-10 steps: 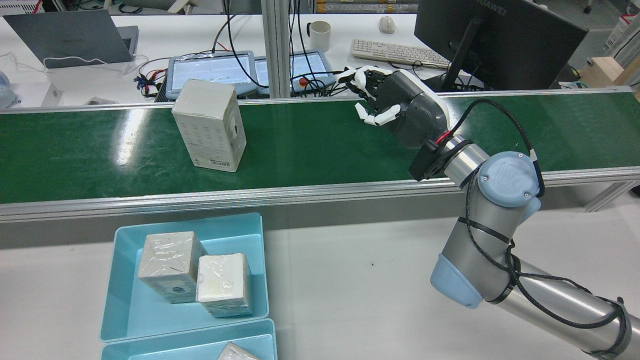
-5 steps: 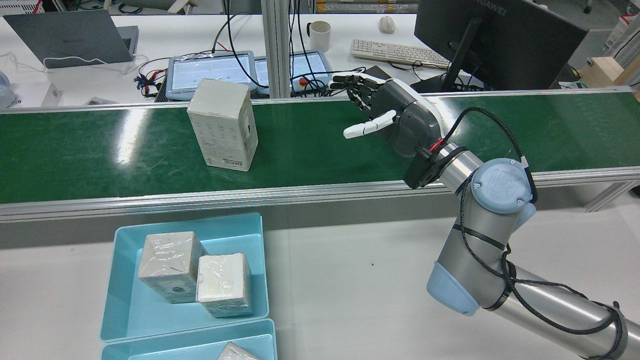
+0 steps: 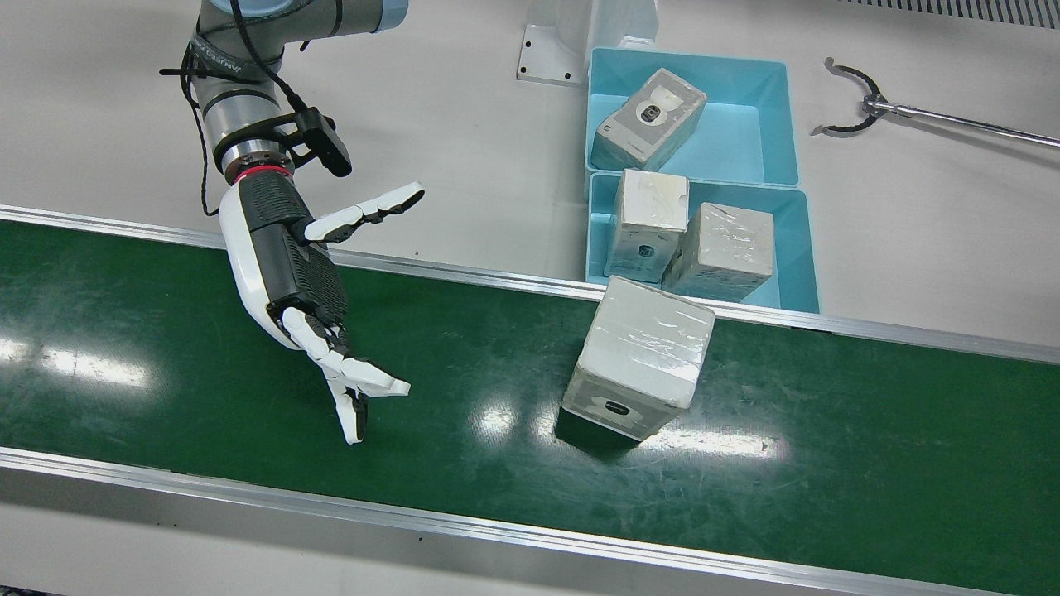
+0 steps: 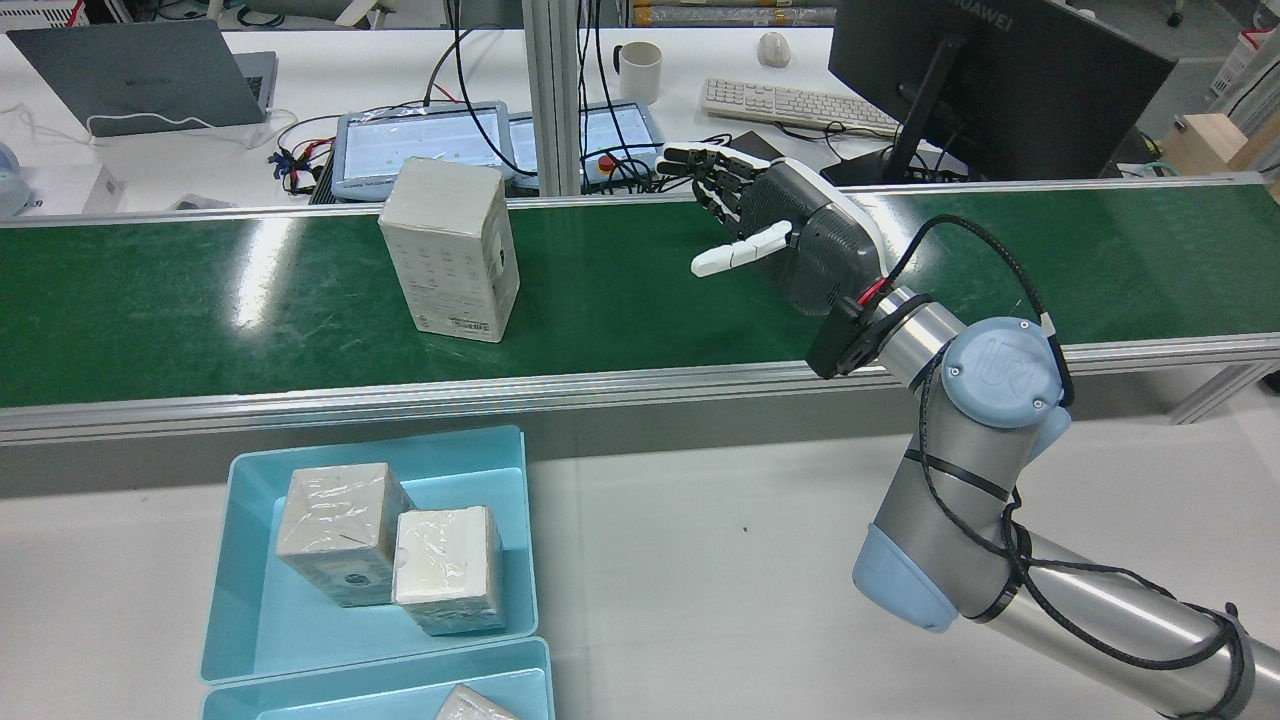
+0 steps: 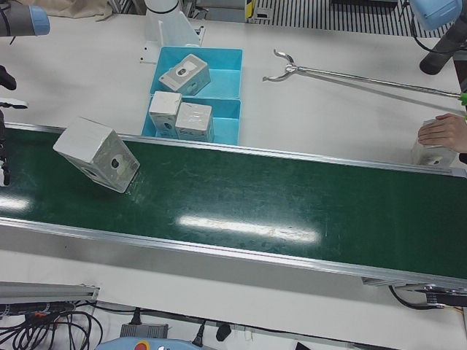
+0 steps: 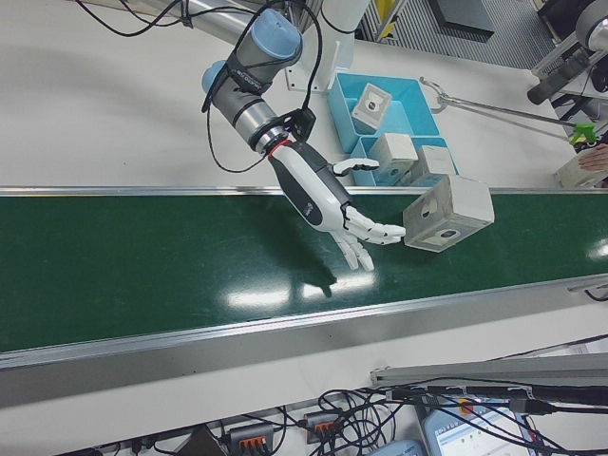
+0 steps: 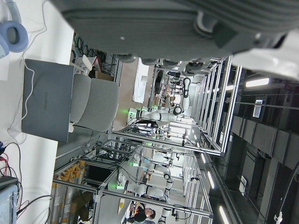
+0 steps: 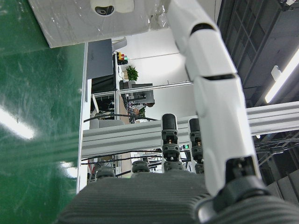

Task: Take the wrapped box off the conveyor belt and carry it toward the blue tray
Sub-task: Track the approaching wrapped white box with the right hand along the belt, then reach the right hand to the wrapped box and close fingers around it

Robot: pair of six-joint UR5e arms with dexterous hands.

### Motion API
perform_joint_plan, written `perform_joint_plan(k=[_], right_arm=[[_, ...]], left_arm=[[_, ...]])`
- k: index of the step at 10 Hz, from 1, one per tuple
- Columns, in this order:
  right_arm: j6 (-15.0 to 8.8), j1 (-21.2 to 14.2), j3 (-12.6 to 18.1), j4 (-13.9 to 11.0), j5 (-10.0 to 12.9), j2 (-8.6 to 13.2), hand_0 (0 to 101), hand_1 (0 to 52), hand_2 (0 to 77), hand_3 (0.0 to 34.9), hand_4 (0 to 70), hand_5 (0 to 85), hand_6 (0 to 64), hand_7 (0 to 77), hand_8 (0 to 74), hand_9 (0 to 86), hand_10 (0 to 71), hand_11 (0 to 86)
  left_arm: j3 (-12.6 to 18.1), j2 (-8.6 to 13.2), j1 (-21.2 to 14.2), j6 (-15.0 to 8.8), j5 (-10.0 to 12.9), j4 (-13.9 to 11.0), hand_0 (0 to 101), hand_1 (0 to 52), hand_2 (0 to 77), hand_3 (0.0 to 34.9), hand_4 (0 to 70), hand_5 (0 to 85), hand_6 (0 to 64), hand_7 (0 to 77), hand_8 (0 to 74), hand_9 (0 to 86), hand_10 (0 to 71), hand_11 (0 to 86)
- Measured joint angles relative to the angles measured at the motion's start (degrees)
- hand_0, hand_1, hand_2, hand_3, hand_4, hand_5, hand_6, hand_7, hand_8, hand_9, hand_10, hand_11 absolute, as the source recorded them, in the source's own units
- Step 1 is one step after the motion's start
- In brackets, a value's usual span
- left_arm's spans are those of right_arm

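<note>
The wrapped box [image 4: 450,250] stands upright on the green conveyor belt [image 4: 150,310]. It also shows in the front view [image 3: 638,356] and the right-front view [image 6: 448,214]. My right hand [image 4: 780,235] is open above the belt, fingers spread toward the box, a gap away from it. It holds nothing. The front view shows the right hand [image 3: 290,273] with the thumb apart from the other fingers. The blue tray [image 4: 250,640] on the table below the belt holds two wrapped boxes. The left hand view shows part of the left hand and the lab beyond.
A second blue tray [image 3: 770,99] with one box lies behind the first. A long grabber tool [image 3: 911,112] lies on the table. A person's hand [image 5: 438,135] rests on a box at the belt's far end. Aluminium rails [image 4: 600,385] edge the belt.
The box has travelled along the belt toward my right hand. The hand has spread its fingers out and shifted a little toward the box.
</note>
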Motion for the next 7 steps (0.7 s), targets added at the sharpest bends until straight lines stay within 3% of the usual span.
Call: perform_joint_plan(k=[1,3,4,6,7], right_arm=[[0.1,0.0,-0.2,0.0,0.0,0.0,55,22.4,16.9,15.6,10.9,16.9,3.8,19.1,0.5,2.2,0.0,1.6],[0.2,0.0,-0.7,0.0,0.1,0.0,52,19.6,13.6,9.8,14.2,19.1,6.0,22.9,0.0,3.8,0.0,1.6],[0.2,0.0,-1.1,0.0,0.2,0.0,52,19.6,13.6,9.8,14.2,19.1,6.0,22.9,0.0,3.8,0.0,1.6],[0.2,-0.3,-2.0,0.2,0.3,0.0,52,18.5,13.6,6.2,16.9,19.6,7.6,22.9,0.0,3.3,0.0,1.6],[0.1,-0.8,-2.5,0.2,0.3,0.0,52,18.5,14.2,6.4,16.9,20.2,7.6,22.9,0.0,3.3,0.0,1.6]], left_arm=[[0.0,0.0,0.0,0.0,0.0,0.0,0,0.0,0.5,0.0,0.0,1.1,0.0,0.5,0.5,0.0,0.0,0.5],[0.0,0.0,0.0,0.0,0.0,0.0,0,0.0,1.1,0.0,0.0,0.5,0.0,0.5,0.5,0.0,0.0,0.5],[0.0,0.0,0.0,0.0,0.0,0.0,0,0.0,0.5,0.0,0.0,0.5,0.0,0.5,0.5,0.0,0.5,0.0],[0.0,0.0,0.0,0.0,0.0,0.0,0,0.0,1.1,0.0,0.0,1.1,0.0,0.5,0.5,0.0,0.5,0.0],[0.0,0.0,0.0,0.0,0.0,0.0,0,0.0,1.1,0.0,0.0,1.1,0.0,0.5,0.5,0.0,0.5,0.0]])
